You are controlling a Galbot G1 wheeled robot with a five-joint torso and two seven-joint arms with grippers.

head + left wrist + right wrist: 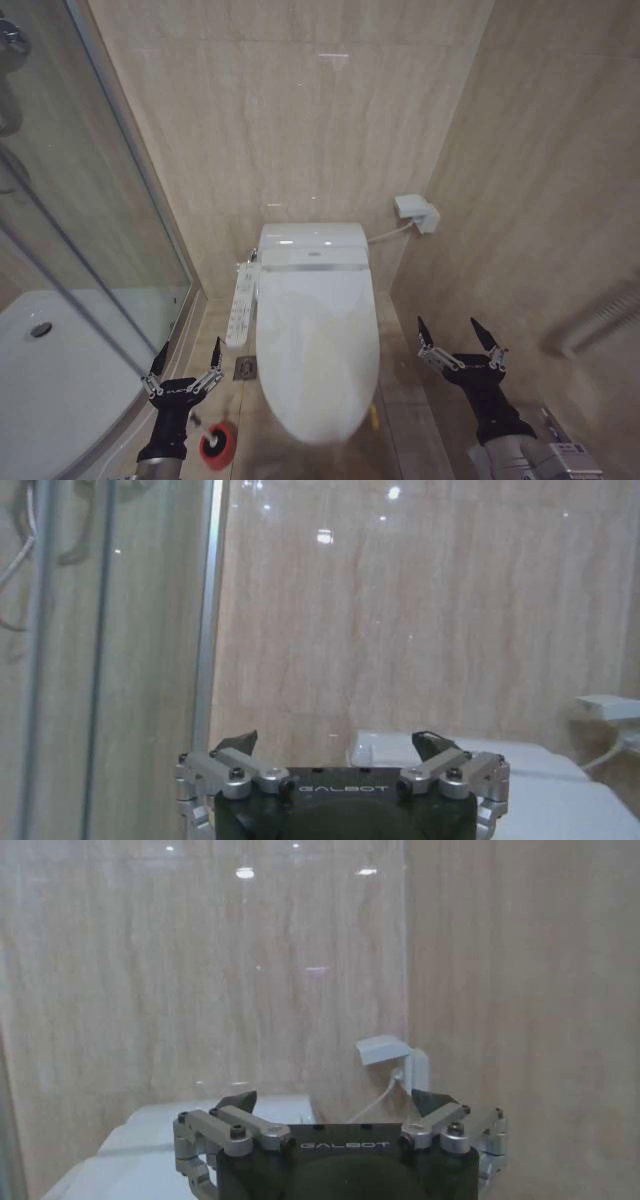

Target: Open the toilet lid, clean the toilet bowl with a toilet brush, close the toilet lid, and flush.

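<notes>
The white toilet lid lies shut over the toilet, so the toilet bowl is hidden beneath it. A yellow-green strap hangs at the lid's front right edge. My left gripper hovers open to the left of the toilet, above a small red round holder on the floor. The toilet brush's handle shows beside that arm. My right gripper hovers open to the right of the toilet. Both grippers hold nothing. The left gripper and the right gripper each face the back wall.
A glass shower screen and white shower tray fill the left side. A white control panel sticks out from the toilet's left side. A white wall box with a cable sits right of the tank. Beige tiled walls close in on the back and right.
</notes>
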